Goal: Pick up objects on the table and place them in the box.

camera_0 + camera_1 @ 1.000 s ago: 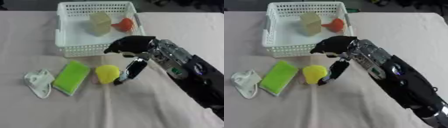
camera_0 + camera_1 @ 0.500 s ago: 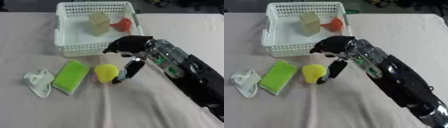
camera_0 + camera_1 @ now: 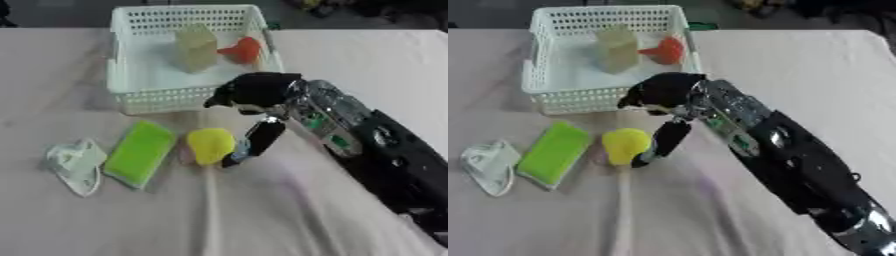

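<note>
- The right robot hand (image 3: 255, 92) comes in from the lower right, and its black bulk sits just in front of the near wall of the white basket (image 3: 166, 99).
- One long dark finger (image 3: 259, 138) reaches down and to the left; its tip sits against the right side of the yellow object (image 3: 210, 145). The other fingers reach out to the left, behind the yellow object, and stand well apart from it; nothing is clearly clasped.
- The yellow object lies on the worktop (image 3: 262, 210), a rounded lump with its longer side running roughly left-to-right, just beside the green sponge (image 3: 138, 152).
- The green sponge is a flat slab, with its long axis tilted from near-left to far-right, its far end pointing toward the basket.
- A pale crumpled item (image 3: 74, 162) lies to the left of the sponge, close to it.
- In the basket a pale yellowish block (image 3: 195, 47) stands upright beside an orange-red piece (image 3: 243, 50) near the right wall.
- The basket floor is bare on its left half. The worktop is open in front of the objects and to the far right of the arm.
</note>
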Controlling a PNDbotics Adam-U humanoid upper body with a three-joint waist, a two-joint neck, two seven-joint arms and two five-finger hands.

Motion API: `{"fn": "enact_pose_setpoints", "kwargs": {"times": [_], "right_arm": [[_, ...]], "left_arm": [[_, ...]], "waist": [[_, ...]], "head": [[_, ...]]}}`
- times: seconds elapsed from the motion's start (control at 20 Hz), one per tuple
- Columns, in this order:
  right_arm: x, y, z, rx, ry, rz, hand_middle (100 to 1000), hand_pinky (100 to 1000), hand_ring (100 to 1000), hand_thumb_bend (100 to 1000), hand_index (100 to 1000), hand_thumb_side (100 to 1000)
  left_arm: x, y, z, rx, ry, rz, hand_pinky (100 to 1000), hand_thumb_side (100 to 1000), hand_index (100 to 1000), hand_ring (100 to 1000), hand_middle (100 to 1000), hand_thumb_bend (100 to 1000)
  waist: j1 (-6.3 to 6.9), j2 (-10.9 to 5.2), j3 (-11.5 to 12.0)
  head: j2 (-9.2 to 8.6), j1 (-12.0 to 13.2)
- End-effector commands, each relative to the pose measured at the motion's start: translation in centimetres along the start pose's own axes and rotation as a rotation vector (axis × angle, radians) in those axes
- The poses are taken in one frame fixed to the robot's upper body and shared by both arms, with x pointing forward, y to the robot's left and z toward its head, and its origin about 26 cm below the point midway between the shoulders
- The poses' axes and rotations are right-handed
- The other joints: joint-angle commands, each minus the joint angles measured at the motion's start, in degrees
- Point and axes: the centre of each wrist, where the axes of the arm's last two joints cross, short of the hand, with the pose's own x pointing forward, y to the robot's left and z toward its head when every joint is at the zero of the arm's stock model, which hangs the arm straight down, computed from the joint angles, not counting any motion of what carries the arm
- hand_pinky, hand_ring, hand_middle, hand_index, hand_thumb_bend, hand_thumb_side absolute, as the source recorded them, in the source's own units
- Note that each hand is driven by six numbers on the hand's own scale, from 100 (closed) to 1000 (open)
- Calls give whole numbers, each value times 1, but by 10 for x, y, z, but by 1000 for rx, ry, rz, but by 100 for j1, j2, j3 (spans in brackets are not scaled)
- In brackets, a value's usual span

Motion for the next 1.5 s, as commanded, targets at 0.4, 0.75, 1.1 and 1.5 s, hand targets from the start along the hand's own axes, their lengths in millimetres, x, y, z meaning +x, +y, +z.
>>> {"fn": "enact_pose_setpoints", "kwargs": {"times": [0.4, 0.75, 1.1, 1.5], "right_arm": [[-1, 32, -3, 129, -20, -35, 826, 867, 873, 722, 953, 700], [-1, 18, 9, 113, -34, -20, 826, 869, 877, 685, 947, 736], [-2, 14, 11, 59, -17, -42, 774, 848, 855, 566, 905, 802], [-1, 13, 8, -32, 11, -68, 728, 833, 841, 459, 874, 858]], "left_arm": [[3, 5, -7, 5, -30, -9, 1000, 946, 968, 989, 930, 100], [3, 6, -7, 3, -27, -12, 1000, 946, 969, 991, 932, 100], [3, 6, -7, 1, -26, -9, 1000, 944, 969, 991, 933, 100], [3, 4, -7, -14, -29, -9, 1000, 939, 969, 991, 934, 100]], "waist": [[34, 10, 43], [5, -12, -44], [16, -15, -26], [9, -4, -18]], "head": [[-83, -48], [-88, -43], [-132, -68], [-167, -95]]}}
